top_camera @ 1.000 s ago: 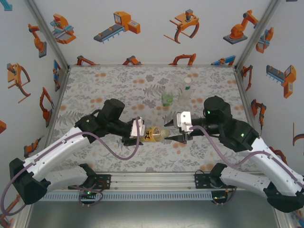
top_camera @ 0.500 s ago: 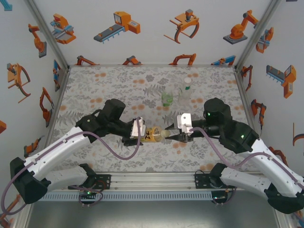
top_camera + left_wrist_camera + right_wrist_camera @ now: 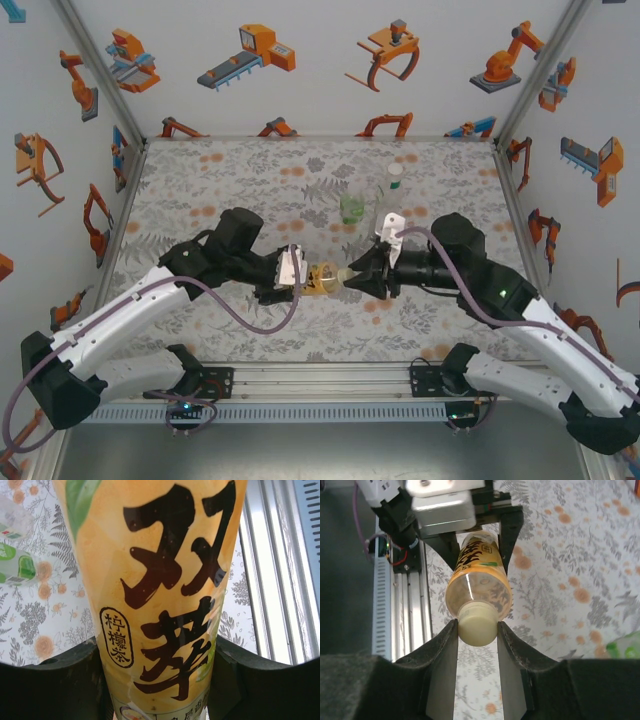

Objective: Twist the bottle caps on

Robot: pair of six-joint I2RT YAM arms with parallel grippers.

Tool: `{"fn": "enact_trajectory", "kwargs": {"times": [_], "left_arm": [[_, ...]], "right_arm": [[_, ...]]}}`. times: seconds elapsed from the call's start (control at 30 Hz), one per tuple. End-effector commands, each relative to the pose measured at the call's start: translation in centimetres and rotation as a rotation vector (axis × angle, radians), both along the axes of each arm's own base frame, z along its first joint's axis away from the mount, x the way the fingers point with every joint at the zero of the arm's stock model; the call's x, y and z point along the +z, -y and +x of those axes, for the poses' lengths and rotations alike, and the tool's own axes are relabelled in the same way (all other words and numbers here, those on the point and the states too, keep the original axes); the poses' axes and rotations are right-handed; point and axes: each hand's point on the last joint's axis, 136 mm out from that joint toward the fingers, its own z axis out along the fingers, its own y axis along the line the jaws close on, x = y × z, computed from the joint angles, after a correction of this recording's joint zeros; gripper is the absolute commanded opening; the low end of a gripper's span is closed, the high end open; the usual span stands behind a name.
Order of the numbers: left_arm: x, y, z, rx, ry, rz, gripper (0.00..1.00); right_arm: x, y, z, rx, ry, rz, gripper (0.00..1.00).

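The left pincer (image 3: 298,284) clamps a clear plastic bottle with a yellow printed label (image 3: 322,280), held tilted above the floral tabletop (image 3: 200,180). At that bottle's mouth, the right pincer (image 3: 476,630) narrowly grips a pale yellow-green round plastic cap (image 3: 477,624). Beyond the bottle stand a green-labelled clear bottle (image 3: 352,207) and a taller clear bottle (image 3: 390,205) with a white cap (image 3: 396,171).

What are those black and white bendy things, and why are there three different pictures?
They are robot arms, a left arm and a right arm, with pinching claws. One picture looks down from above; the other two come from little cameras on each wrist. The left gripper holds a yellow bottle at a tilt over the flowery table. The right gripper pinches the bottle's pale cap. Two more bottles stand farther back: a green bottle and a clear bottle.
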Motion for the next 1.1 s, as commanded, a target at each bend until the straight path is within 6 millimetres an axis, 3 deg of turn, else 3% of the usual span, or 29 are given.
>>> {"fn": "enact_trajectory", "kwargs": {"times": [0.0,0.27,0.43,0.53,0.9,1.07], "left_arm": [[1.6,0.4,-0.2,-0.020,0.030,-0.039,0.00],[1.8,0.4,0.2,0.002,0.049,-0.047,0.00],[1.8,0.3,0.5,0.016,0.061,-0.049,0.00],[1.8,0.3,0.5,0.020,0.064,-0.048,0.00],[1.7,0.3,0.6,0.023,0.066,-0.047,0.00],[1.7,0.3,0.6,0.022,0.063,-0.049,0.00]], "right_arm": [[2.1,0.2,2.8,-0.197,-0.179,0.166,0.00],[1.1,0.7,5.5,-0.433,-0.605,0.304,0.00],[-2.0,2.3,7.1,-0.685,-0.900,0.319,0.00],[-2.8,2.7,7.3,-0.733,-0.987,0.357,0.00],[-1.5,2.8,7.0,-0.692,-0.940,0.390,0.00],[0.2,3.3,6.7,-0.649,-0.790,0.352,0.31]]}}
